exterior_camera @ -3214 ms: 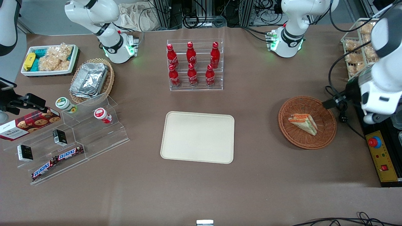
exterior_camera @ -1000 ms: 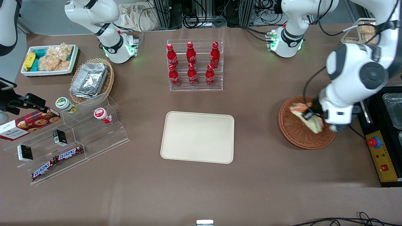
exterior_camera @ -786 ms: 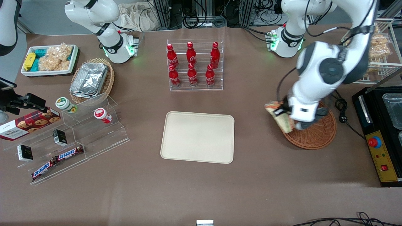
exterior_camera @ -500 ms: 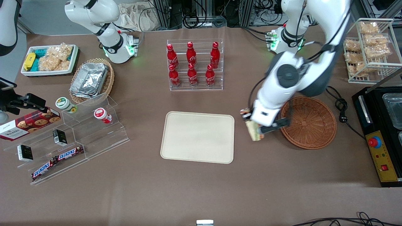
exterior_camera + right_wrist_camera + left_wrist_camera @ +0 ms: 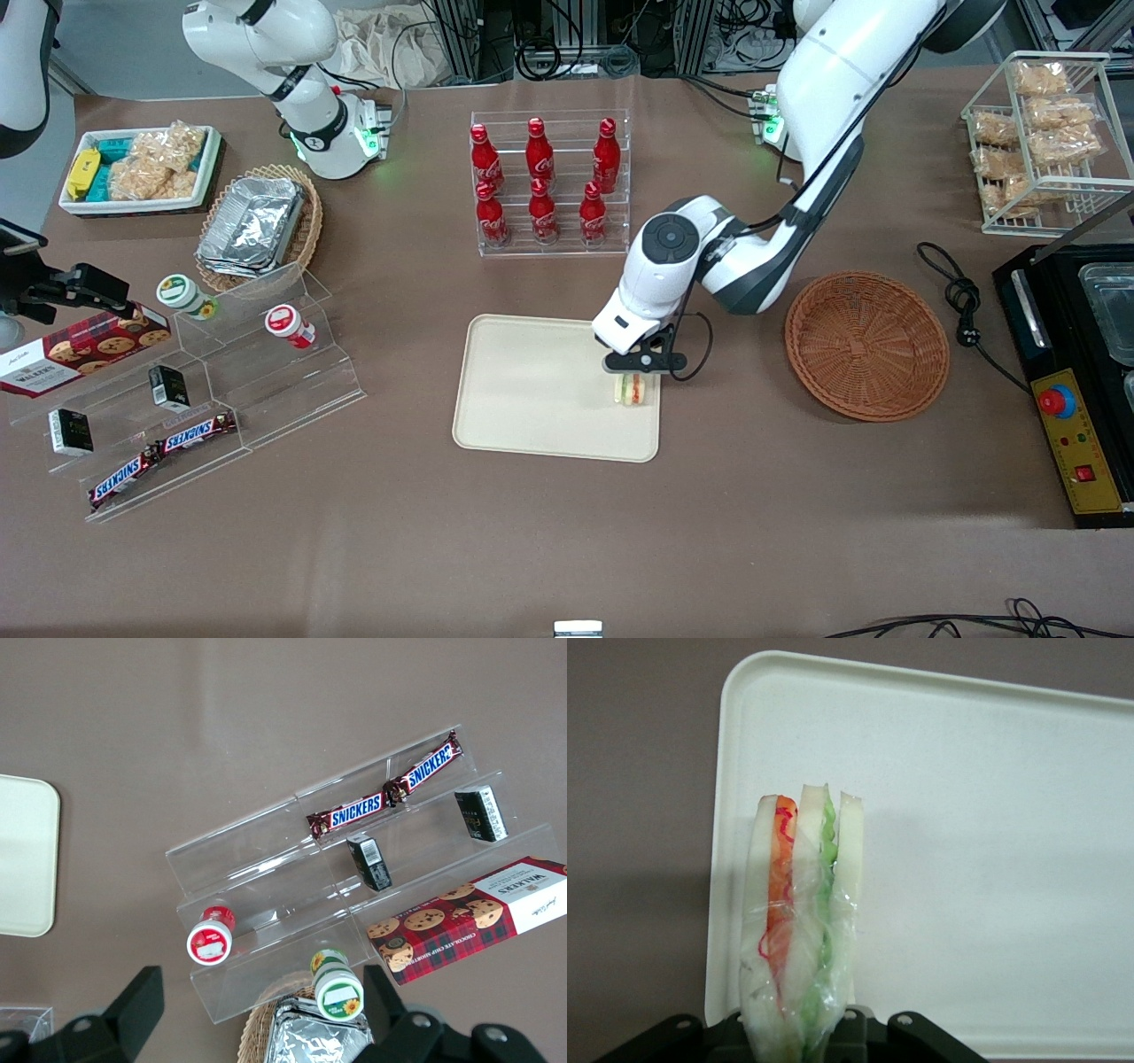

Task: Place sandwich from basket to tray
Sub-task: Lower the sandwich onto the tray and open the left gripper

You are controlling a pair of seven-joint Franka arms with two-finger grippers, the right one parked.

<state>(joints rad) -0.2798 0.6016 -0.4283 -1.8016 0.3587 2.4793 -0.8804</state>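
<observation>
Over the tray, gripper clamped on sandwich, wedge edge-on between fingers

Gripper jaws clamp wrapped sandwich, held on edge over tray.

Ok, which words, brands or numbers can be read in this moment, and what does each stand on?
"SNICKERS": two brown chocolate bars on the clear acrylic step stand.
"WALKERS": red tartan cookie box.
Red bottles' white script: too small to read.
Black small boxes, jar lids: unreadable.
The gripper, holding the wrapped triangular sandwich over the cream rectangular tray: no text.
</observation>
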